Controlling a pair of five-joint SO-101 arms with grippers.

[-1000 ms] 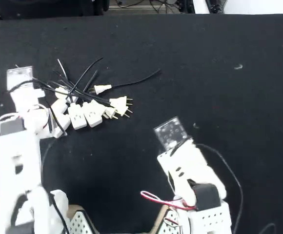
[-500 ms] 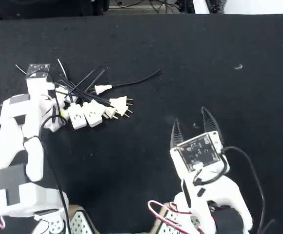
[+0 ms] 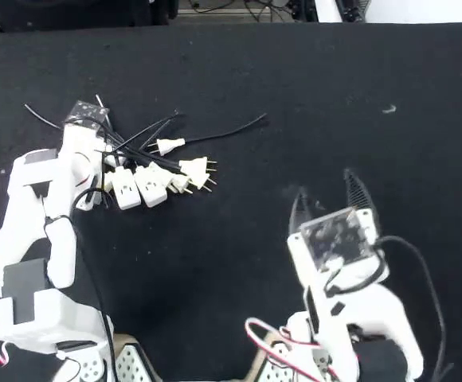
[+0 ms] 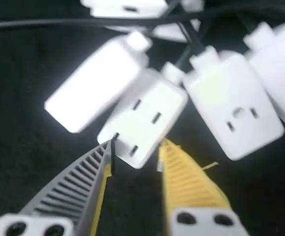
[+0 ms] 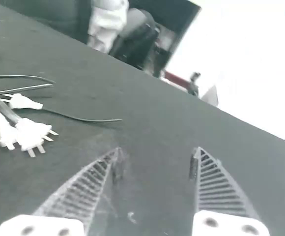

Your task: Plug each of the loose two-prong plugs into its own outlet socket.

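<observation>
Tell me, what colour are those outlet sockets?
White. The outlet sockets show best in the left wrist view.

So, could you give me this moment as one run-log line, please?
left pincer: open, outlet socket end between its tips | right pincer: open, above table | plugs: loose, unplugged

sockets [image 3: 135, 188] lie just left of the plugs [image 3: 196, 170], on the table [image 3: 334, 95].

Black table [image 3: 334, 79], white outlet sockets [image 3: 135, 188] — loose plugs [image 3: 194, 170], black cords [image 3: 231, 129]
</observation>
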